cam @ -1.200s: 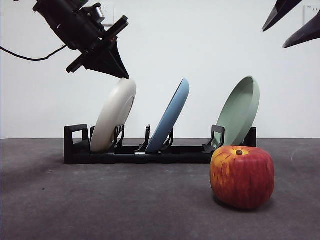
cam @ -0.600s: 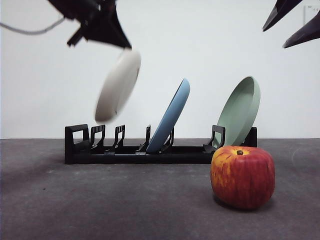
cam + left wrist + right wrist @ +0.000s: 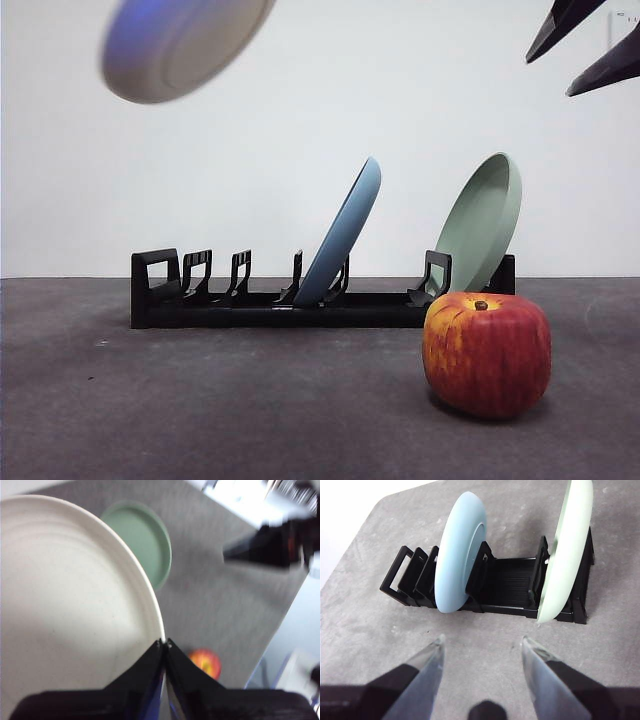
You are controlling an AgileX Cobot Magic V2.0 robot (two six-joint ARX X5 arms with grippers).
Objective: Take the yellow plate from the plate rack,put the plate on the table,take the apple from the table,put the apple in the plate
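Our left claw is clenched on the yellow plate's rim, high above the surface; the right claw, released, waits.

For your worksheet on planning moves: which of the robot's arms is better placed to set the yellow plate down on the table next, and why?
Left. The left gripper is shut on the rim of the yellow plate, held high above the plate rack. The right gripper hangs open and holds nothing.
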